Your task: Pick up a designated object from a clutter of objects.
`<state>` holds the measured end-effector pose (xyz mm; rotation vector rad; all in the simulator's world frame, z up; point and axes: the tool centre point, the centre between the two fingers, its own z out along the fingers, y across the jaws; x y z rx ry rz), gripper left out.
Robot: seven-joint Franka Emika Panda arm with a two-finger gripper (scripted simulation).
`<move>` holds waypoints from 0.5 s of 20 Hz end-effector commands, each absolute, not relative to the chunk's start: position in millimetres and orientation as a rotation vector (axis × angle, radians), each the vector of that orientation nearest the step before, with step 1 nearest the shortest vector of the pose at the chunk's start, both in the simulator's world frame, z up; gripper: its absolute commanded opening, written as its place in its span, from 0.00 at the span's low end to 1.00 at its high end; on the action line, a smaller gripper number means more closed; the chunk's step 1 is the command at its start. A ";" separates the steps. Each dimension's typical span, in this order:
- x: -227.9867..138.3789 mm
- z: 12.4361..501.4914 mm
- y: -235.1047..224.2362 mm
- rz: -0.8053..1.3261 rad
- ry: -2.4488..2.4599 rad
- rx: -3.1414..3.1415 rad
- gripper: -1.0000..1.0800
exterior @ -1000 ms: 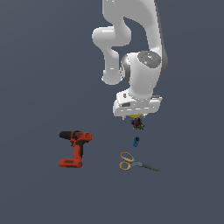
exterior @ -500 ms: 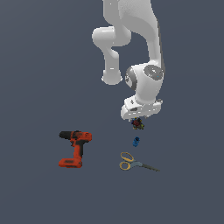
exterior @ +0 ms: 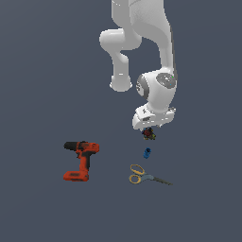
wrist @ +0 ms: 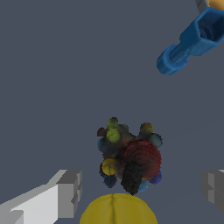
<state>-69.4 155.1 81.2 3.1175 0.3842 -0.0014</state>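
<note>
The designated object [wrist: 131, 159] is a small dark lump mottled red, black and yellow-green; it lies on the floor between my gripper's [wrist: 141, 189] two grey fingers [wrist: 65, 194]. The jaws stand wide apart, with clear gaps to the lump on both sides. In the exterior view my gripper [exterior: 149, 128] hangs just above the lump [exterior: 150, 134]. A yellow cup [wrist: 118, 211] sits right beside the lump in the wrist view and is hidden in the exterior view. The tiny blue piece [wrist: 192, 39] [exterior: 147, 152] lies a short way off.
Yellow-handled scissors [exterior: 142, 176] lie beyond the blue piece, toward the exterior view's lower edge. A red-and-black power drill [exterior: 81, 160] lies on its side at the exterior view's left. Everything rests on a plain dark grey floor [exterior: 42, 71].
The arm's wrist has sunk a little and shifted slightly to the exterior view's right, bringing the hand closer over the lump. The objects have not moved.
</note>
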 end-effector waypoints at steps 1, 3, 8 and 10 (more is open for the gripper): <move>-69.5 79.0 155.0 -0.001 0.384 3.117 0.96; -69.8 74.3 155.1 -0.001 0.385 3.118 0.96; -70.7 52.7 155.1 -0.001 0.385 3.118 0.96; -70.9 43.8 155.3 -0.001 0.386 3.118 0.96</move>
